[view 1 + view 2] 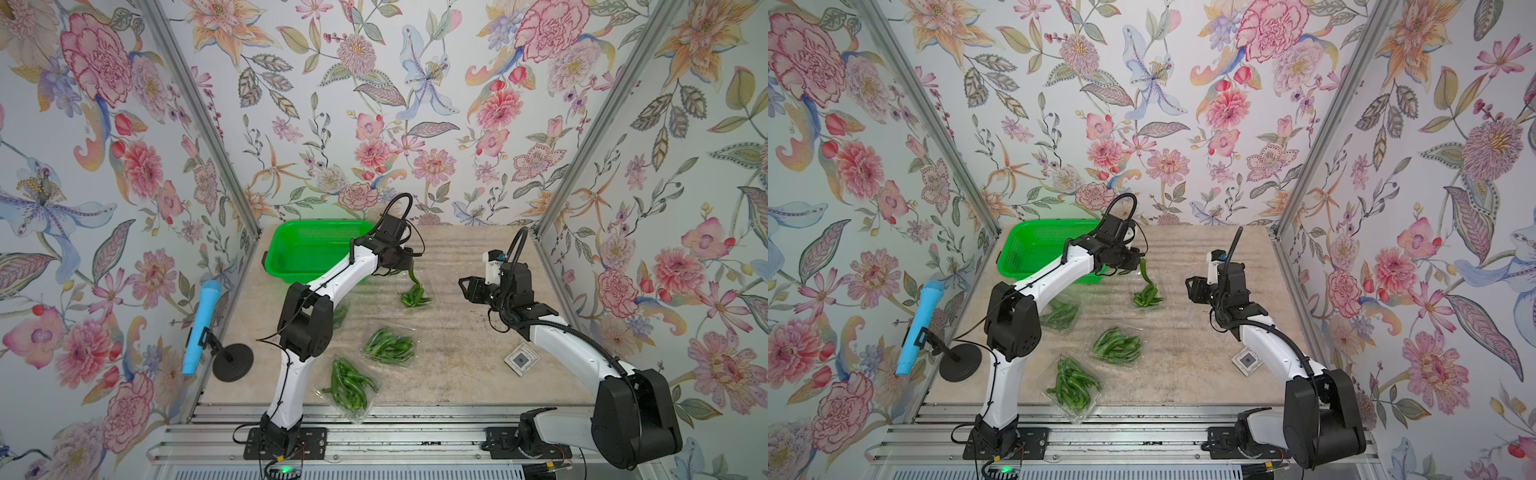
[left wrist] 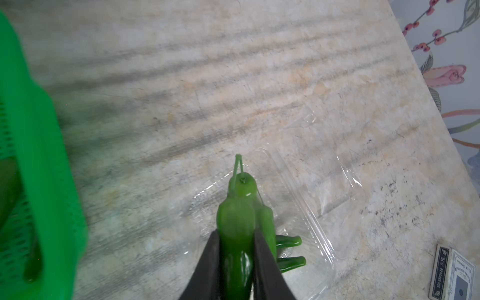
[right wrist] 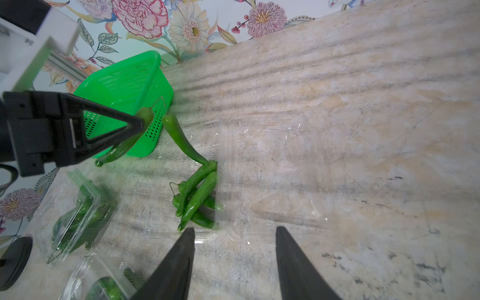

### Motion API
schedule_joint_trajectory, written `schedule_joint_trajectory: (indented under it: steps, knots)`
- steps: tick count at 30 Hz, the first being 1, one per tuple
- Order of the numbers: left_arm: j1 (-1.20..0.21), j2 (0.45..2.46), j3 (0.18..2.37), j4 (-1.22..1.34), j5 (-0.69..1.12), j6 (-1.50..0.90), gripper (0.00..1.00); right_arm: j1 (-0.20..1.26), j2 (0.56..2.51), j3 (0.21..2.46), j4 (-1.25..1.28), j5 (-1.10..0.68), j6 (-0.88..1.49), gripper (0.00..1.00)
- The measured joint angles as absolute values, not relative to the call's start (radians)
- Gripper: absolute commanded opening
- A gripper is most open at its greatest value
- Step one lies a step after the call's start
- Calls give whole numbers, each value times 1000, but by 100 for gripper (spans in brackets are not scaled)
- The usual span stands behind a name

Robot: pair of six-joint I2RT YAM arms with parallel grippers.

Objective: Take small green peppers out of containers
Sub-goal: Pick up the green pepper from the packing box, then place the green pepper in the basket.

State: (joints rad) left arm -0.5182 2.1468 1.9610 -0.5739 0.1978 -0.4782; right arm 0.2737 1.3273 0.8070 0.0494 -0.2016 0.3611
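Jaws of left gripper [image 2: 237, 233] closed on one pepper [image 2: 235, 215], pinched mid-body and held off the table [image 1: 457, 332]. A second pepper [image 3: 179, 137] arches up out of the pile [image 1: 415, 296]; by its thin stems it seems snagged to the held one. The pile lies in the open pack [image 2: 324, 197], just below the grip. Basket [image 1: 311, 249] just beside.

Step in hand, as I read it: draw the pepper clear of the pack. Best done slowly and straight up, watching whether the snagged one drags the light pack along. A small shake or pause should let it drop free before the swing to the basket.

Left arm reaches forward, elbow raised, wrist by the basket's near corner, fingers angled down toward the pile.

Right gripper [image 3: 235, 233] has jaws parted, holding nothing. It hovers well above the table to the right of the open pack, within reach to pin it down. Right arm is folded, wrist turned toward the left arm.

Three full packs [image 1: 388, 347] wait nearer the base.
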Motion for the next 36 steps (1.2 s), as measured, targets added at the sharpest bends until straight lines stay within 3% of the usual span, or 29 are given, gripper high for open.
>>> schedule_joint_trajectory:
  steps: [12, 13, 15, 16, 17, 20, 28, 36]
  knots:
    - [-182, 2068, 1915, -512, 240, -459, 23, 403, 1467, 912, 51, -159, 374, 52]
    - [-167, 2077, 1914, -509, 250, -459, 27, 411, 1481, 921, 51, -156, 376, 52]
    - [-146, 2105, 1917, -504, 260, -452, 51, 424, 1502, 934, 51, -149, 376, 52]
    - [-138, 2125, 1922, -503, 262, -450, 57, 430, 1510, 939, 50, -148, 376, 52]
    - [-133, 2143, 1924, -500, 262, -447, 61, 434, 1517, 944, 49, -146, 376, 52]
    - [-128, 2186, 1924, -500, 262, -442, 59, 444, 1536, 967, 46, -145, 375, 52]
    - [-189, 2085, 1784, -448, 234, -388, 59, 428, 1515, 958, 16, -108, 375, 52]
    - [-542, 1975, 1726, -427, 215, -321, 58, 349, 1378, 780, -4, -102, 419, 53]
